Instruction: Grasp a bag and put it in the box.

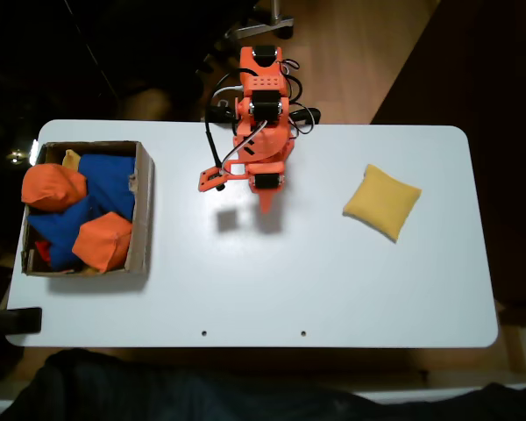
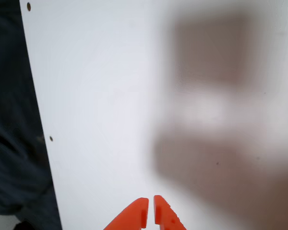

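One yellow beanbag (image 1: 382, 201) lies alone on the right part of the white surface (image 1: 333, 281) in the fixed view, flat, turned so its pointed corners face up, down and sideways, and well apart from everything else. The orange arm (image 1: 263, 123) stands at the far edge of the surface near its middle, folded over itself so that its segments stack toward the viewer, with black cables looping beside its base. Its fingers (image 1: 267, 203) point down and toward the near edge, hanging above bare surface and casting a soft shadow just beside them; the beanbag is off to their right, the cardboard box (image 1: 144, 210) off to their left. In the wrist view the two orange fingers (image 2: 149, 211) enter from the bottom edge, nearly together with only a thin slit between their tips and nothing held, over the bare white surface with a blurred dark shadow to the right. The box sits at the left end of the surface and holds blue beanbags (image 1: 110, 180) with two orange beanbags (image 1: 54, 188) on top, one at its far left corner and one near its front wall.
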Available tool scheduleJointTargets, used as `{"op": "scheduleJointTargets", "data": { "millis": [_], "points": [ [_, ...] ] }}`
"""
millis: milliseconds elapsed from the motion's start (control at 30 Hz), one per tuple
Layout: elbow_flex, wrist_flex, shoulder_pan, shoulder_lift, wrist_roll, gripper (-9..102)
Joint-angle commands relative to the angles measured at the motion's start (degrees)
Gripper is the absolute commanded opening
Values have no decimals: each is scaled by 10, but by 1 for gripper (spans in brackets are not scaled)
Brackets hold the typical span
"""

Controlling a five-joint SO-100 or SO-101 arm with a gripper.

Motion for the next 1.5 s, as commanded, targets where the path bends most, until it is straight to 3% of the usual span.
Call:
{"op": "scheduleJointTargets", "data": {
  "millis": [0, 1467],
  "points": [
    [-3, 1, 6, 3, 7, 0],
    [-120, -11, -32, -36, -1, 0]
  ]
}}
